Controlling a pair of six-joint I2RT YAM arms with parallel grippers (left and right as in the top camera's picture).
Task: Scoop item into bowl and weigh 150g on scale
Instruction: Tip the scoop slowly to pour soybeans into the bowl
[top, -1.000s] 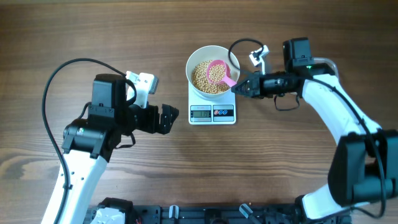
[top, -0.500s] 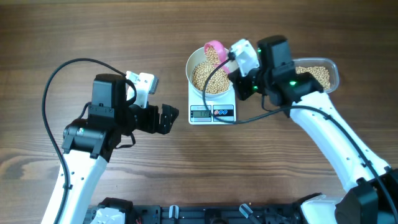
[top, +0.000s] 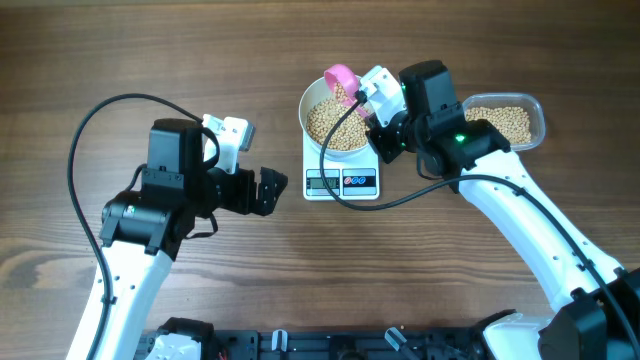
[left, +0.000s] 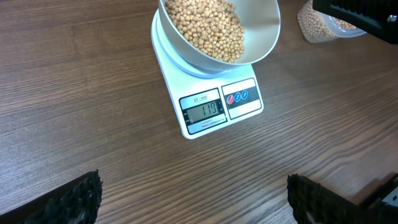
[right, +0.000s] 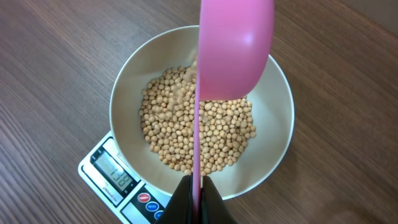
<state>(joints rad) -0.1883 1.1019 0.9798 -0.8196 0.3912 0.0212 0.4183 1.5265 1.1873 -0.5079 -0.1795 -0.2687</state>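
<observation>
A white bowl (top: 306, 112) (right: 273, 124) (left: 264, 28) stands on the white scale (top: 342, 182) (left: 217, 106) (right: 115, 177), whose display is lit. Pale beans (top: 330, 125) (right: 186, 130) (left: 205, 25) cover the bowl's bottom. My right gripper (top: 372, 115) (right: 197, 196) is shut on the thin handle of a pink scoop (top: 341, 78) (right: 236, 50). The scoop is turned on its edge over the bowl's far side, and a few blurred beans fall beside it. My left gripper (top: 278, 190) (left: 196, 199) is open well above the wood, left of the scale, with nothing between its fingers.
A clear plastic tub (top: 505, 122) (left: 323, 25) with more beans sits right of the bowl, partly under my right arm. A black cable loops from the right wrist across the scale's middle. Bare wooden table lies all around.
My right arm has swung round from the right. The scoop, level and full over the bowl a second ago, is now tipped on edge at the far rim. The left arm is still.
</observation>
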